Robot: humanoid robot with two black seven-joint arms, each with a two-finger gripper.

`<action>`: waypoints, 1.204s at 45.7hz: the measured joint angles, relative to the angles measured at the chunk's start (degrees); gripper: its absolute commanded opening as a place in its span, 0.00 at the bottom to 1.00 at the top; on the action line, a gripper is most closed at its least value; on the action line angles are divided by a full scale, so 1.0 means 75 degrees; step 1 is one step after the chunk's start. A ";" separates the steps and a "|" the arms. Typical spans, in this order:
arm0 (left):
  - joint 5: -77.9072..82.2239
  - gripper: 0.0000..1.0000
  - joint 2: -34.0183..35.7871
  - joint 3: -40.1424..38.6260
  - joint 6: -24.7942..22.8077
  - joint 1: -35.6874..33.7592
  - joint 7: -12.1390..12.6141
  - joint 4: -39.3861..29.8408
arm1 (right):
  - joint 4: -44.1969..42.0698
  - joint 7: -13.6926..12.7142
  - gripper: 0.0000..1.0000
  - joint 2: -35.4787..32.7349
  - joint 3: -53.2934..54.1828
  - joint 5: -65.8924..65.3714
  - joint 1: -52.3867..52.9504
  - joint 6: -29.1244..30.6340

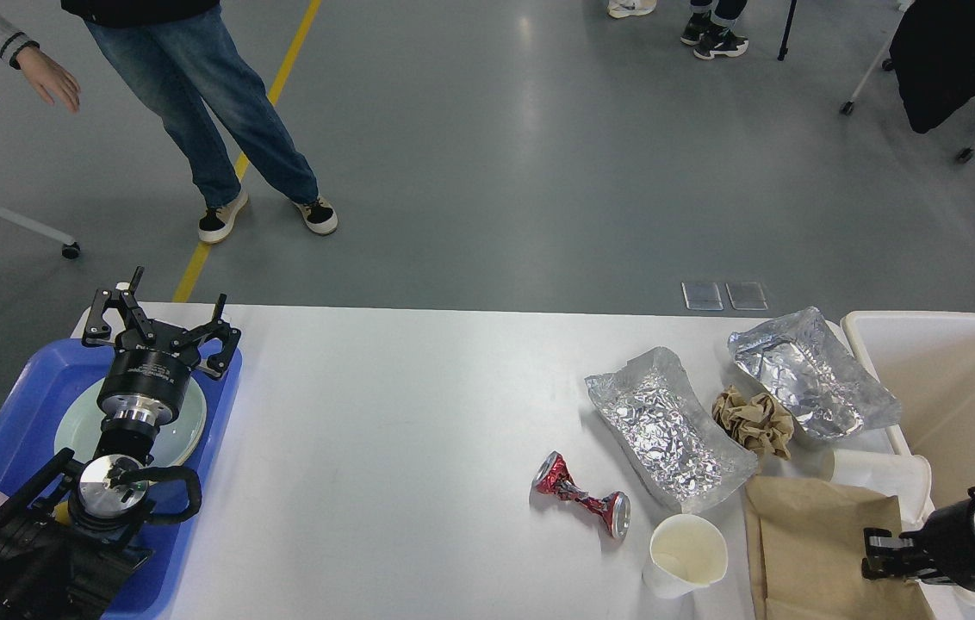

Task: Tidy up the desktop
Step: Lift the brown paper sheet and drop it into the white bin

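Hovering with fingers spread wide and holding nothing: left gripper (158, 320), above a pale green plate (186, 426) in a blue tray (31, 387) at nine o'clock on the desktop (384, 448). Reaching in at four o'clock: right gripper (879, 555), dark and edge-on, its state impossible to tell, over brown paper (823, 534). Lying toward three o'clock: crushed red can (584, 496), paper cup (687, 555), two foil trays (668, 426), crumpled brown wad (753, 419), cream bin (953, 379). No legible writing showing.
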 measured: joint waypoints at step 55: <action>0.0000 0.96 -0.0003 0.0000 0.0000 0.0000 0.0000 0.0000 | -0.0251 -0.2202 0.00 -0.1295 -0.2862 0.2523 0.6517 0.3342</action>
